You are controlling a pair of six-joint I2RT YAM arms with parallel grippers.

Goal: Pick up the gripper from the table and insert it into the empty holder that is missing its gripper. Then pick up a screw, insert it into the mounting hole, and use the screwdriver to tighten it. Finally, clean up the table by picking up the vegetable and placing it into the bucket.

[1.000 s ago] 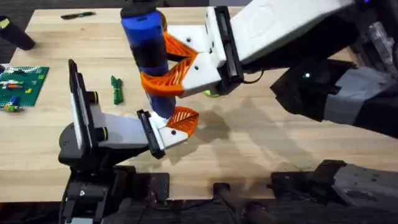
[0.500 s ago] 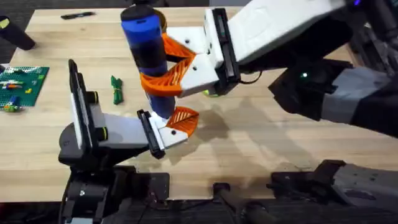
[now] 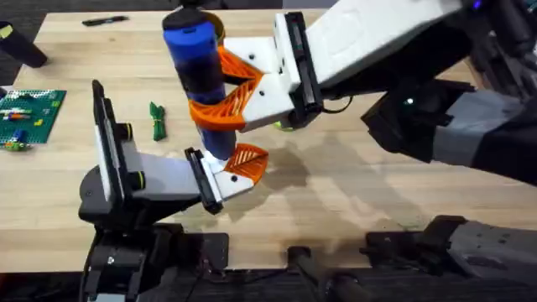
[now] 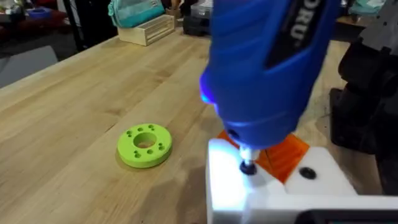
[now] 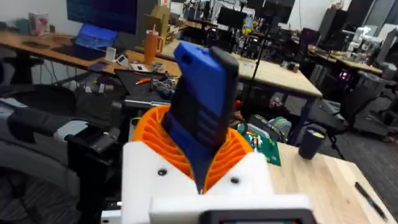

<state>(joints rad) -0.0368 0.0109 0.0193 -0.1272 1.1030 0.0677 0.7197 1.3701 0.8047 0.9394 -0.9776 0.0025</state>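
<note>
On the counter (image 3: 352, 193), the vegetable (image 3: 157, 120) lies at the left, close beside the left arm. Next, the left gripper (image 3: 235, 172) lies low, one white mount carrying an orange tip; how far its jaws stand apart cannot be told. Above it the right gripper (image 3: 220, 91) has its orange jaws clamped around the upright screwdriver (image 3: 200, 74), whose bit (image 4: 247, 163) meets a screw (image 4: 249, 168) in the white mount
</note>
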